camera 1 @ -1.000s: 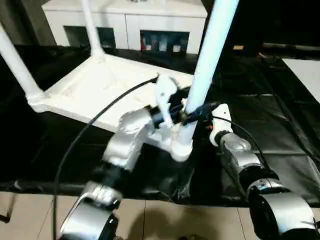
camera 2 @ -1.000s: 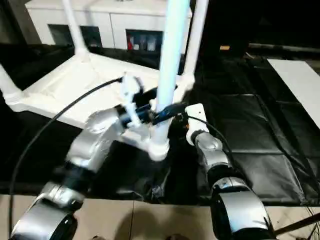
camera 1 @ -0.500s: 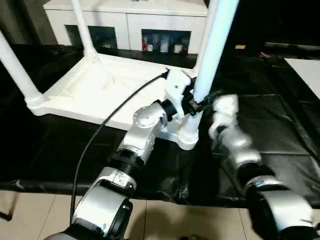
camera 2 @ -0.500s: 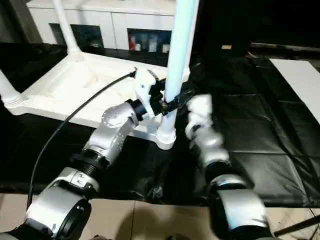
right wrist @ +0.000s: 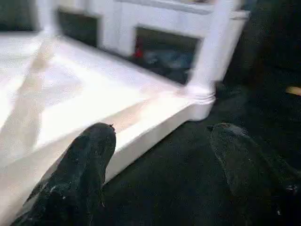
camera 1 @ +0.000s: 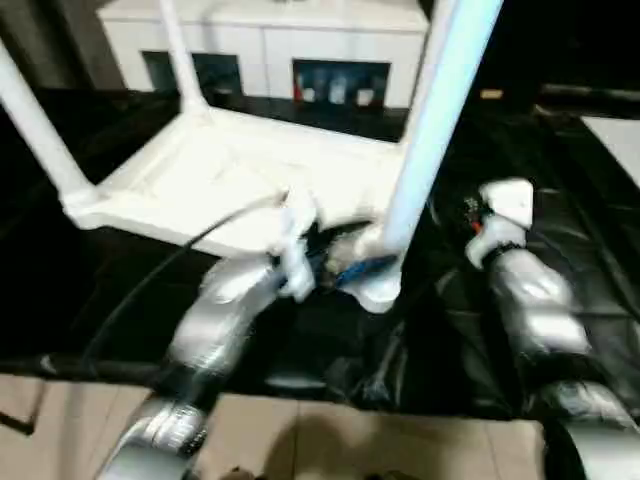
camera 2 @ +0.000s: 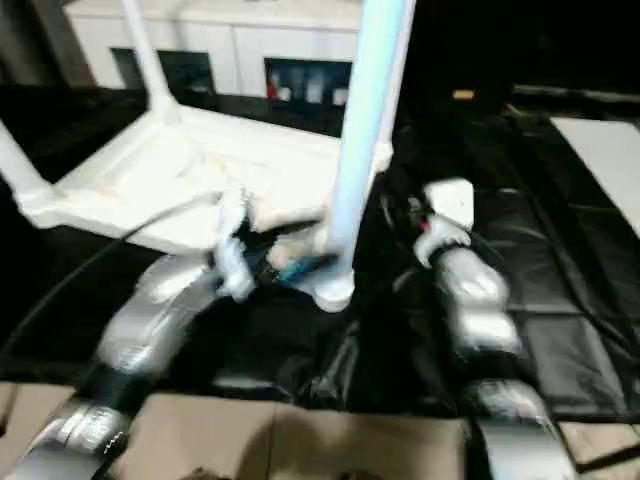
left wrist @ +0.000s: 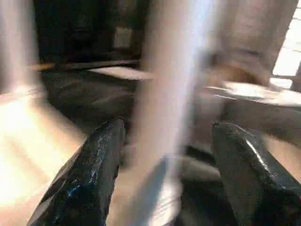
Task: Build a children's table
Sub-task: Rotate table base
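At the centre of the left eye view the tabletop [camera 1: 230, 175] lies upside down on a black sheet [camera 1: 580, 250], ribbed underside up, its long axis running from the left edge of the frame toward the lower middle. The legs stand up out of its corner sockets, long axes near vertical. The nearest leg [camera 1: 430, 130] rises from a socket at lower centre and leans slightly right as it leaves the top edge. A second leg [camera 1: 35, 125] climbs to the upper left edge from the left corner, a third [camera 1: 180, 60] stands at the far corner in the upper left, and a fourth shows partly behind the nearest one.

The left gripper [camera 1: 340, 268] sits at the base of the nearest leg, just left of its socket. In the left wrist view its two black fingers [left wrist: 89, 179] stand spread with that leg between them, a gap showing on each side, so nothing is pinched. The right gripper [right wrist: 160, 174] is spread too and empty, fingers apart over the black sheet, the tabletop's edge and a far corner leg beyond them. Its forearm lies right of the nearest leg, apart from it.

A white cabinet [camera 1: 270, 45] stands across the top of the frame. No writing can be read.
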